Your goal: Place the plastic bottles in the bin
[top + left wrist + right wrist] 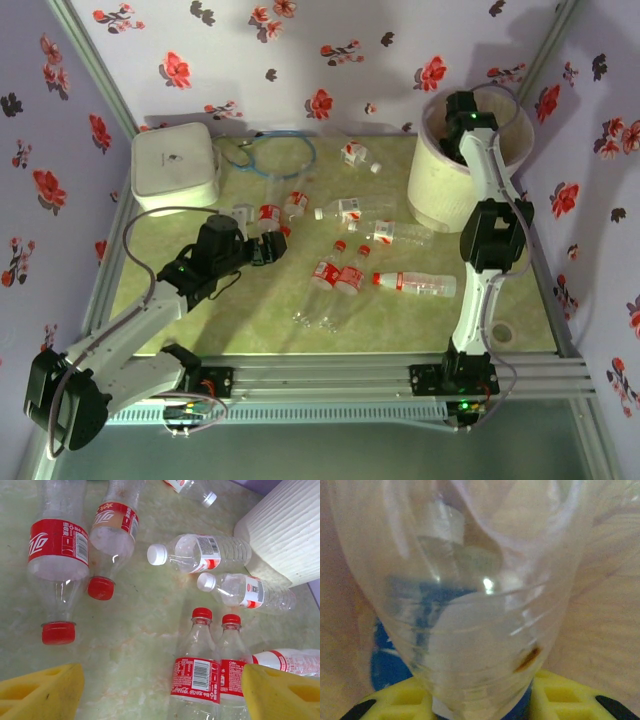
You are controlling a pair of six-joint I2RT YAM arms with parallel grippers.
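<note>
Now the right claw (480,702) grips a clear bottle (470,605) over the bin (432,195); the left claw (162,692) hangs open.

Overhead camera looks down; wrist cameras sit close (left shares bottles (196,680)).

label text | clear plastic red-capped bottle with red label (195,681): white Coca-Cola script, barcode | large clear plastic bottle with red label (57,542): white logo swirl, barcode, small print illegible | white-capped clear plastic bottle (200,552): label print too small
</note>
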